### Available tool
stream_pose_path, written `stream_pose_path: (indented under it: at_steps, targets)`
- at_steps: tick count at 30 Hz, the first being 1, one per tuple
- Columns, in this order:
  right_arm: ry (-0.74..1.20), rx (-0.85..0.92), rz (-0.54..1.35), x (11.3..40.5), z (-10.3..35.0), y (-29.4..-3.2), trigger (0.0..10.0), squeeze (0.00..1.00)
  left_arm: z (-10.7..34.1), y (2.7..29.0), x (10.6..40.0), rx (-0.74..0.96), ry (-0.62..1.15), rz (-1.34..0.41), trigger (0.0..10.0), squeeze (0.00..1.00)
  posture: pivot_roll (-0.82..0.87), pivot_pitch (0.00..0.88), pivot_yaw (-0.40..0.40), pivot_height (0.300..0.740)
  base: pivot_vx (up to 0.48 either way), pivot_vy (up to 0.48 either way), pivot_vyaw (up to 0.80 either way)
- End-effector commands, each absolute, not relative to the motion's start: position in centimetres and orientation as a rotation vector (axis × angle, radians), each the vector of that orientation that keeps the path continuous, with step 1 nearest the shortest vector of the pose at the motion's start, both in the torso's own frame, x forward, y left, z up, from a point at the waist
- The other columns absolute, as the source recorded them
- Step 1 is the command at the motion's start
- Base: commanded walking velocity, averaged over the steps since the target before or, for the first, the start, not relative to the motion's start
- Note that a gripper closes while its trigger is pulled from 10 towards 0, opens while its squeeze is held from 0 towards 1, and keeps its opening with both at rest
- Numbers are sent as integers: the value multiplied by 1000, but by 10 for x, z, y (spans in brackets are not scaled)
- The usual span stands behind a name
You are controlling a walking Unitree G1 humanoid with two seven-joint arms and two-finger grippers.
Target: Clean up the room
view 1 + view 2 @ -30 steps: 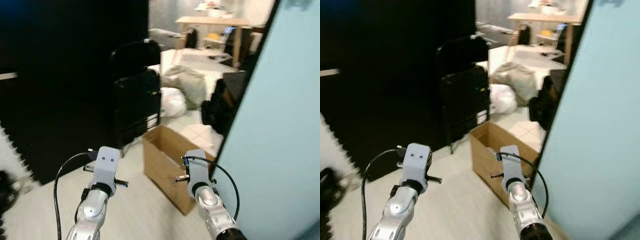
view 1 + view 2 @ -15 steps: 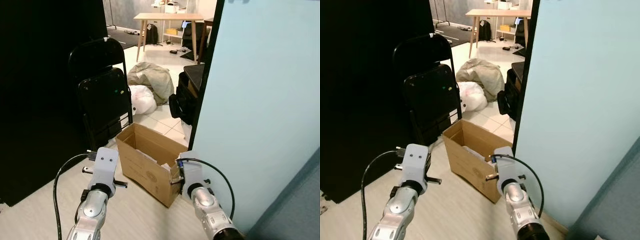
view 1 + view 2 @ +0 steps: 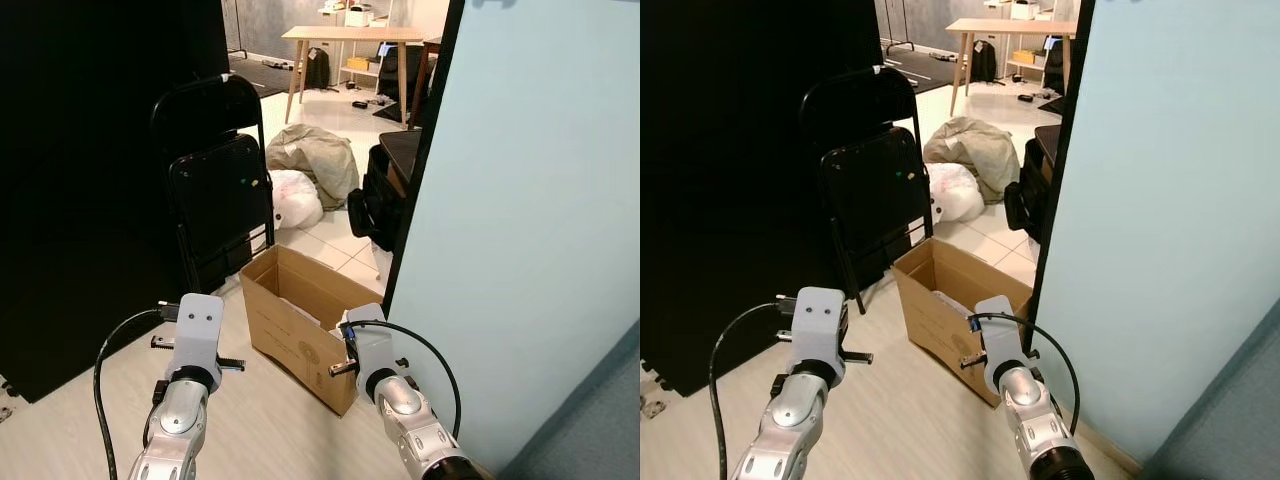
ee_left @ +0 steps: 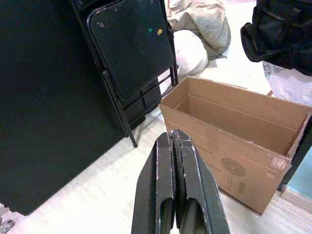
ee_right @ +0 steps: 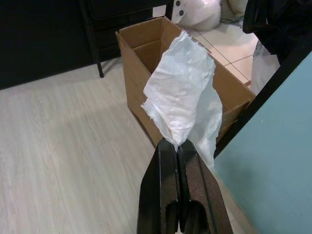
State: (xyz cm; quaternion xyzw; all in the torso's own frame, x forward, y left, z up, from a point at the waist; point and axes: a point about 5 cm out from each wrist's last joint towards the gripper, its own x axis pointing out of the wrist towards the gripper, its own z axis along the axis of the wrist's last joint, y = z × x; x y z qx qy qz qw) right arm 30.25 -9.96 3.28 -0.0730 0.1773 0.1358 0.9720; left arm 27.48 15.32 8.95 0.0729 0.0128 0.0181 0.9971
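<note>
Right tool pinches a white wrapper near the open box on the floor, likely for dropping it in. Left tool is clenched, empty.

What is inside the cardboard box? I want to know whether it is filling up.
The cardboard box shows bare inner walls; the head views show something pale low inside. Its near wall hides the bottom.

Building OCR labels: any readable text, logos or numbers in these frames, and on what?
No readable words or numbers.
Cardboard box: a round printed emblem on its side, too small to read.
Folding chair: two small coloured stickers, no text.
White paper in the right hand: blank.
</note>
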Motion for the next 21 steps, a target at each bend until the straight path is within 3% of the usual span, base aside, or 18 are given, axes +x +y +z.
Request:
stream_pose_path:
  at_steps: [1, 21]
  targets:
    - [364, -156, 284, 303, 33, -99, 10000, 0, 88, 154, 274, 140, 32, 47, 10000, 0, 16, 0, -4, 740, 259, 0, 0]
    - [359, -166, 302, 305, 34, -98, 10000, 0, 88, 155, 273, 139, 26, 51, 10000, 0, 21, 0, -12, 740, 281, 0, 0]
